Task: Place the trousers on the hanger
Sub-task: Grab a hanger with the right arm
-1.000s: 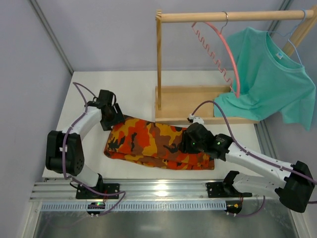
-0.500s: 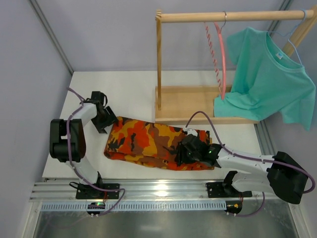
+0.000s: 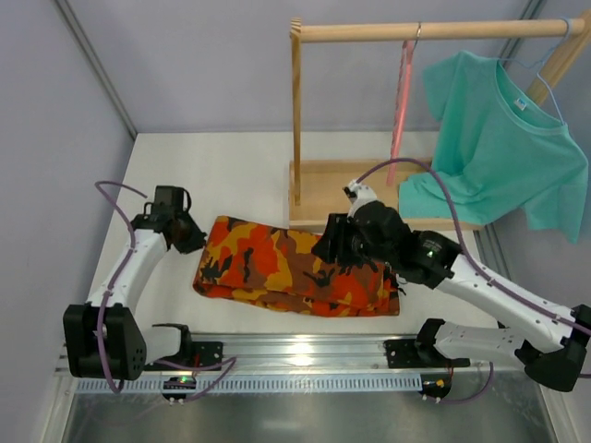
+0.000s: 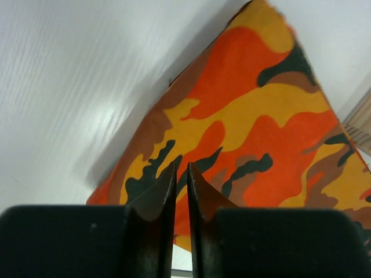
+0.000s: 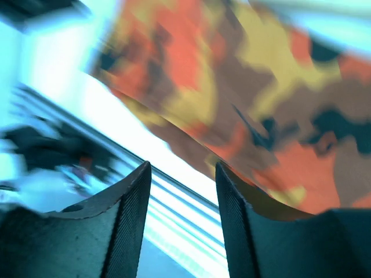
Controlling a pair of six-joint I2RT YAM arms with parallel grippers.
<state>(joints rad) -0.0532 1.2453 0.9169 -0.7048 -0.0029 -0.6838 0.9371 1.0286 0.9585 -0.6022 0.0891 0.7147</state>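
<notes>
The camouflage trousers [image 3: 295, 268] lie folded flat on the white table. The pink hanger [image 3: 403, 101] hangs by its hook from the wooden rod, seen edge-on. My left gripper [image 3: 191, 240] sits low at the trousers' left edge. In the left wrist view its fingers [image 4: 182, 168] are nearly together, with only a thin slit and nothing in it, and the trousers [image 4: 249, 116] lie just ahead. My right gripper [image 3: 332, 245] hovers over the trousers' right half. It stands open and empty [image 5: 183, 168], above the blurred trousers [image 5: 261, 98].
A wooden rack with a tray base [image 3: 342, 189] stands behind the trousers. A teal T-shirt [image 3: 503, 138] hangs on a light-blue hanger [image 3: 545, 69] at the right. A metal rail [image 3: 295, 355] runs along the near edge. Grey walls enclose the left side and the back.
The left gripper slid left and nearer, off the trousers' corner, and closed its jaws. The right gripper lifted from the trousers' right end, moved back and opened a little wider. The hanger swung edge-on.
</notes>
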